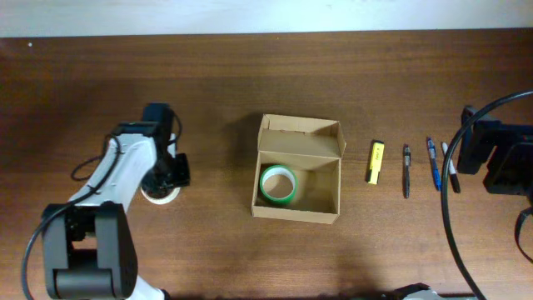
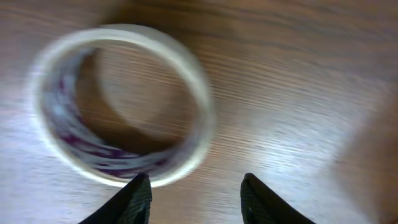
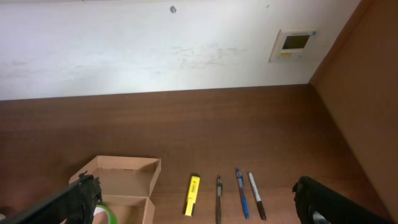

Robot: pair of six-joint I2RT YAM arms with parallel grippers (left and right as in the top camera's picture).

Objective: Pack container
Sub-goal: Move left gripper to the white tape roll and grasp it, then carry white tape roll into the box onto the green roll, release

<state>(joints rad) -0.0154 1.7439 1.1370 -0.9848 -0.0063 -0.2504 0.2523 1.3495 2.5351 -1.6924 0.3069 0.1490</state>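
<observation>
Beside container: highlighter, three pens

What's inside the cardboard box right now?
One green tape roll lies flat by the left wall, as the overhead view shows it, of the open container. The rest of its floor is bare cardboard. Whatever is under the roll's band is covered.

Left wrist view: a white tape roll is smeared by blur, its purple printing unreadable. Overhead, the left gripper hides most of that roll. Right wrist view: the bottom edge cuts off the container and the green tape roll inside it.
</observation>
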